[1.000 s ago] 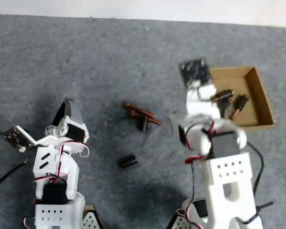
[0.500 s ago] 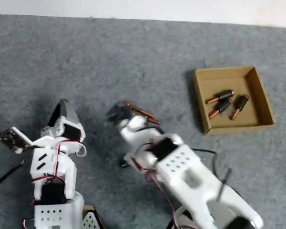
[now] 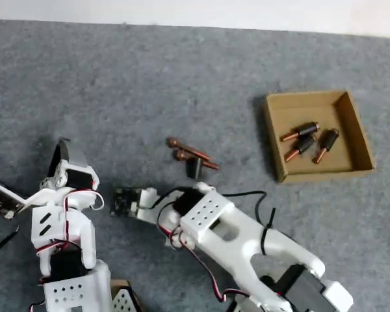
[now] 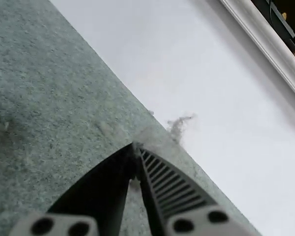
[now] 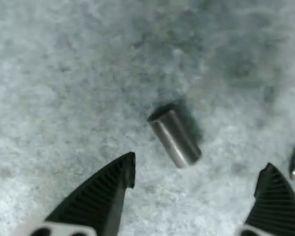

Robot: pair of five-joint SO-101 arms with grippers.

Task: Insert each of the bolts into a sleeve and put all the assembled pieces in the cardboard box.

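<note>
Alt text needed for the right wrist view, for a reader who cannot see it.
A short dark metal sleeve lies on its side on the grey carpet, just ahead of the right pincer, whose two black fingers are spread wide and touch nothing.

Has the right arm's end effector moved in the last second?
Yes. From the high view, the right end effector swung left, away from the brown cardboard box, past the loose copper bolts, and now hangs open over a dark metal sleeve.
</note>
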